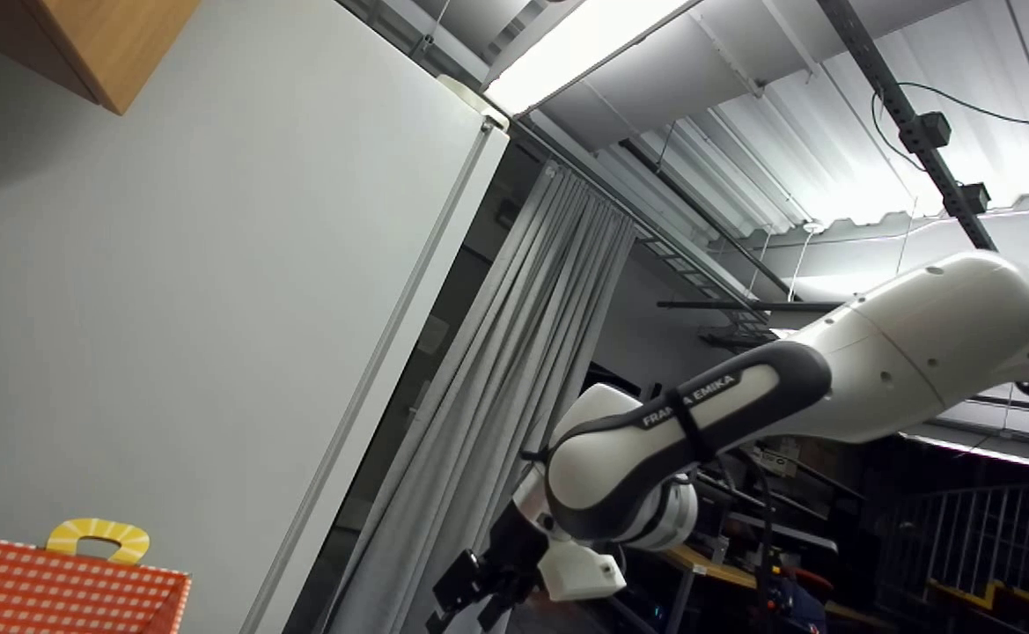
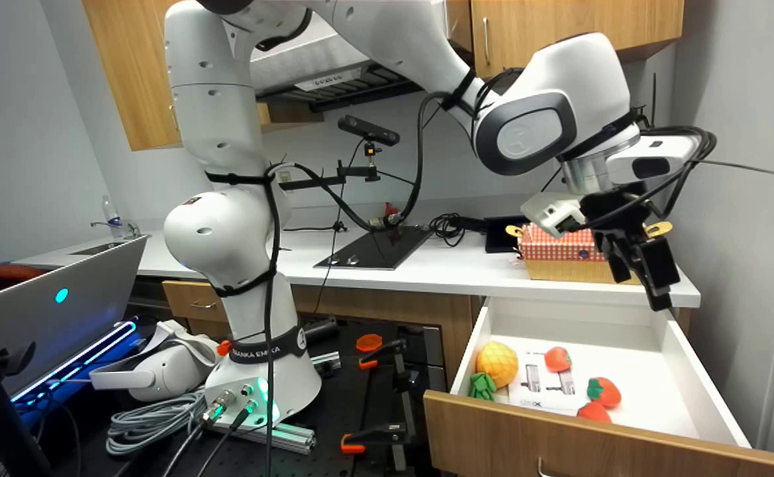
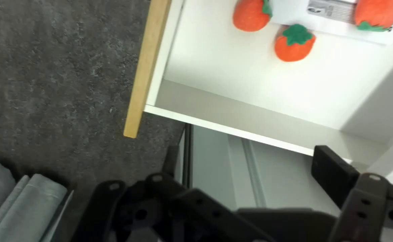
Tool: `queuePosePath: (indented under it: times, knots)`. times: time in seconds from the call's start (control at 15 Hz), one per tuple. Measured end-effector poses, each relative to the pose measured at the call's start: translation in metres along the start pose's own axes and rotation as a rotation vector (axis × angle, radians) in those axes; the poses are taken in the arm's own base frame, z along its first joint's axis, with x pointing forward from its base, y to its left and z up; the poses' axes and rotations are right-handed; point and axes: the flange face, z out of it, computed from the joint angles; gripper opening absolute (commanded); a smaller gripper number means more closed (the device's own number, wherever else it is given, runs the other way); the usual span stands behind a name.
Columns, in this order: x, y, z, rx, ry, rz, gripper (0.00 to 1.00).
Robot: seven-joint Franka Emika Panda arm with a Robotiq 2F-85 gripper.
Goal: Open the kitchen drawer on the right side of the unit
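The right kitchen drawer, with a wooden front and white inside, stands pulled out under the counter in an exterior view. Its metal handle is partly cut off at the bottom edge of that view. In the wrist view the drawer's white side wall and wooden front edge show, but no handle. My gripper is open and empty, above the back right part of the drawer. It also hangs open in an exterior view, where the drawer is out of view. In the wrist view the jaws are wide apart.
A pineapple toy, several red toys and a paper sheet lie in the drawer. A red-checked basket stands on the counter behind the gripper. A grey wall is close on the right. Clamps sit beside the robot base.
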Motion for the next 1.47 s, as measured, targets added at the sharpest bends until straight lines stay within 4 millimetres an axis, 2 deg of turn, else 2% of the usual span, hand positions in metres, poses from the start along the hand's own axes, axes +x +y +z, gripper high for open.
queuePosePath:
  times: [0.27,0.67,1.0,1.47]
  knots:
    - [-0.017,-0.037,-0.027,0.091,0.039,-0.103,1.00]
    - [-0.039,-0.068,-0.056,0.185,0.099,-0.249,1.00]
    - [-0.053,-0.070,-0.072,0.213,0.137,-0.321,1.00]
    - [-0.064,-0.067,-0.078,0.223,0.148,-0.350,1.00]
